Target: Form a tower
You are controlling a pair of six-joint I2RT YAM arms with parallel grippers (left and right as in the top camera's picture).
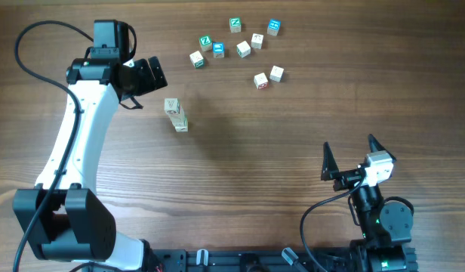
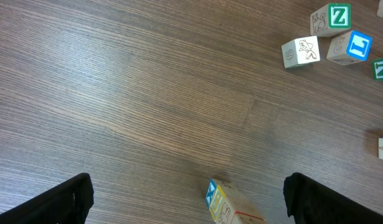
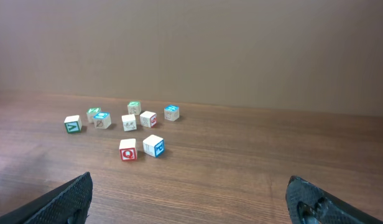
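Here the tower (image 1: 175, 115) stands narrow, pale, cream-topped.

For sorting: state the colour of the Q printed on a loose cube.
Red; the Q cube shows best in the right wrist view.

The overhead camera looks straight down on the table (image 1: 240, 174). The left wrist camera faces down, close above the wood beside the tower (image 1: 175, 115). The right wrist camera sits low at the near right corner, facing the loose cubes (image 1: 243, 49), which all views share.
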